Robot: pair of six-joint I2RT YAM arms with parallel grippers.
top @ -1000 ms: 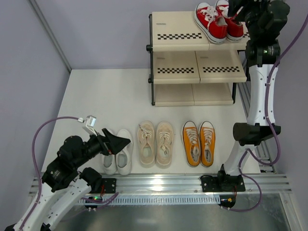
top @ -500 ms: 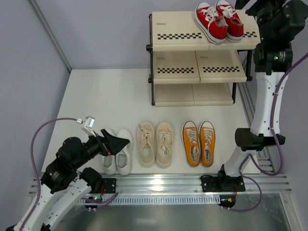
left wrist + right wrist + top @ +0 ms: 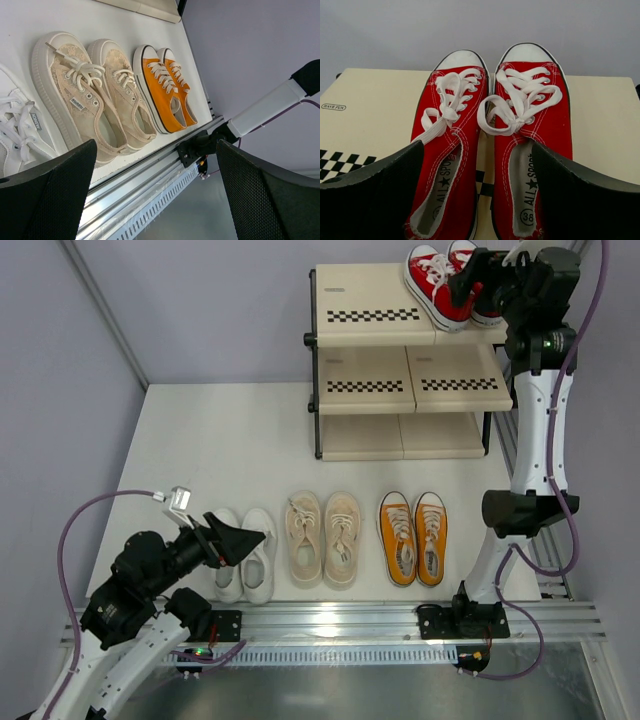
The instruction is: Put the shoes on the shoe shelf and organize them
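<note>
Observed from the overhead view: the three-tier shoe shelf with cream-beige panels, checkered front strips and black tube frame stood in the upper centre-right of the frame. The pair of red canvas sneakers with white laces sat on its top tier at the upper right, toes toward the back wall, heels at the front edge. The two lower tiers held nothing visible.

The right arm's fingers were spread wide, one outside each heel of the red pair. Whether either pad touched the canvas could not be told; nothing looked clamped. The left arm's fingers stood fully apart, grasping nothing, at the lower left above the white lace-up sneakers.

On the white tabletop three pairs lay in a row across the lower middle: the white pair, the cream-beige lace-up sneakers, and the orange-yellow canvas sneakers with white toe caps.

Assessment: the step appeared to be closing in on the red pair. To do it well, the fingers should be set evenly either side of the heels and closed gently, clear of laces and collars, so neither shoe is dragged off the front edge. The pair sat slightly skewed; a light squaring nudge would tidy it.
</note>
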